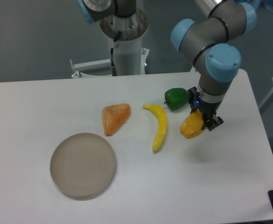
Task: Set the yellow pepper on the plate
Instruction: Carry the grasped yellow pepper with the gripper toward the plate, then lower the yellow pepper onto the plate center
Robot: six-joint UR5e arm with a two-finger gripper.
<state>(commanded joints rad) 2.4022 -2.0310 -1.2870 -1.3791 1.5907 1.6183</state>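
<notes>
The yellow pepper (190, 127) is a small lumpy yellow-orange toy at the right of the table, just right of the banana. My gripper (206, 123) comes down from above on the pepper's right side, and its dark fingers (214, 122) are closed against it. The pepper is held well above the table surface. The plate (82, 164) is a round beige-tan disc at the front left, far from the gripper, with nothing on it.
A green pepper (175, 98) lies just behind the gripper. A long yellow banana (159, 127) lies left of the yellow pepper. An orange triangular wedge (115, 118) lies behind the plate. The robot's base (125, 37) stands at the table's far edge.
</notes>
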